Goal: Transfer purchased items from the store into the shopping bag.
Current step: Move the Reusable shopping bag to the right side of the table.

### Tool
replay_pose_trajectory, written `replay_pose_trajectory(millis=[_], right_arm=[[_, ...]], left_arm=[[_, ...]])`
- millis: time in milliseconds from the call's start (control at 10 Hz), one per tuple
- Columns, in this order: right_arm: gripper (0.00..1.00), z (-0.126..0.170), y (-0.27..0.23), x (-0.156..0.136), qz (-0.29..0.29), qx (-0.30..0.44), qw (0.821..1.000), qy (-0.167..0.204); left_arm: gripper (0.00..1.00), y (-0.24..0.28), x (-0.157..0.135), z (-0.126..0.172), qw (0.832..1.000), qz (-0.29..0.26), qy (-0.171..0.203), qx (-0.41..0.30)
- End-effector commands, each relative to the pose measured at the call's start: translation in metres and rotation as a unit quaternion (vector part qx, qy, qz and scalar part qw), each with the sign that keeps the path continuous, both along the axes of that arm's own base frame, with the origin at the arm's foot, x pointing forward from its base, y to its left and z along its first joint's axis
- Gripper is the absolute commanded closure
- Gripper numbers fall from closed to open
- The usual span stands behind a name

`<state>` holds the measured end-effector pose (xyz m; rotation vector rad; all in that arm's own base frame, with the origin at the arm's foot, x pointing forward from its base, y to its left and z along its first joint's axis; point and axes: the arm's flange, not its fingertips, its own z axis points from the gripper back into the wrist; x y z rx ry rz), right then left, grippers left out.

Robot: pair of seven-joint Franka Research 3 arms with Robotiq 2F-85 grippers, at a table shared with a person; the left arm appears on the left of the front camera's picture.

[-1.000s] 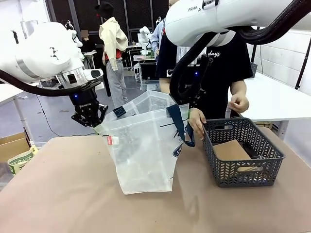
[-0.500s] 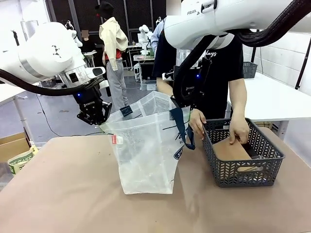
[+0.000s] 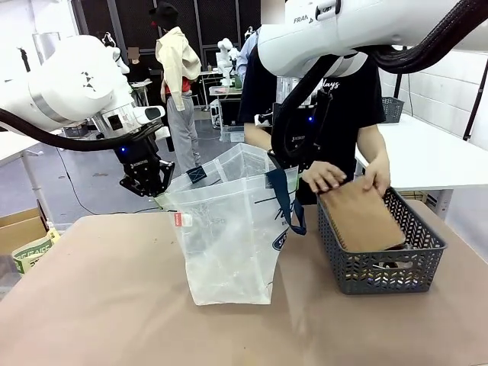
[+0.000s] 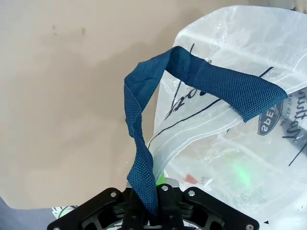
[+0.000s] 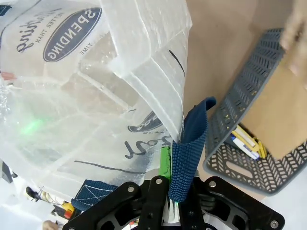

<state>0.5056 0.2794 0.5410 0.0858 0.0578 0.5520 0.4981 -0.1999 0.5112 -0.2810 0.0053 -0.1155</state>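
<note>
Shopping bag (image 3: 229,229) unmoved; person (image 3: 358,107) has lifted cardboard sheet (image 3: 362,217) from basket (image 3: 381,271).

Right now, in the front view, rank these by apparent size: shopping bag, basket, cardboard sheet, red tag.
1. shopping bag
2. basket
3. cardboard sheet, held over the basket
4. red tag

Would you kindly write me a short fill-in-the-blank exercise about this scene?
The left gripper and right gripper each clamp a navy strap ____ of the translucent white plastic shopping bag.
The person's ____ hold a flat brown cardboard sheet over the dark grey lattice basket.
The bag's dark oval logo reads ____.
Missing: handle; hands; SPENDING.
</note>
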Motion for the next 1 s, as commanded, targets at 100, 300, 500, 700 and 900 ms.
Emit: replay_pose_trajectory(millis=[100, 300, 500, 700, 900], right_arm=[[1.00, 0.0012, 0.0003, -0.0011, -0.009, -0.001, 1.000, 0.000], [1.00, 0.0012, 0.0003, -0.0011, -0.009, -0.001, 1.000, 0.000], [1.00, 0.0012, 0.0003, -0.0011, -0.009, -0.001, 1.000, 0.000], [1.00, 0.0012, 0.0003, -0.0011, -0.009, -0.001, 1.000, 0.000], [1.00, 0.0012, 0.0003, -0.0011, -0.009, -0.001, 1.000, 0.000]], left_arm=[[1.00, 0.0007, -0.0004, -0.0005, 1.000, 0.009, 0.001, 0.008], [1.00, 0.0007, -0.0004, -0.0005, 1.000, 0.009, 0.001, 0.008], [1.00, 0.0007, -0.0004, -0.0005, 1.000, 0.009, 0.001, 0.008], [1.00, 0.0007, -0.0004, -0.0005, 1.000, 0.009, 0.001, 0.008], [1.00, 0.0007, -0.0004, -0.0005, 1.000, 0.009, 0.001, 0.008]])
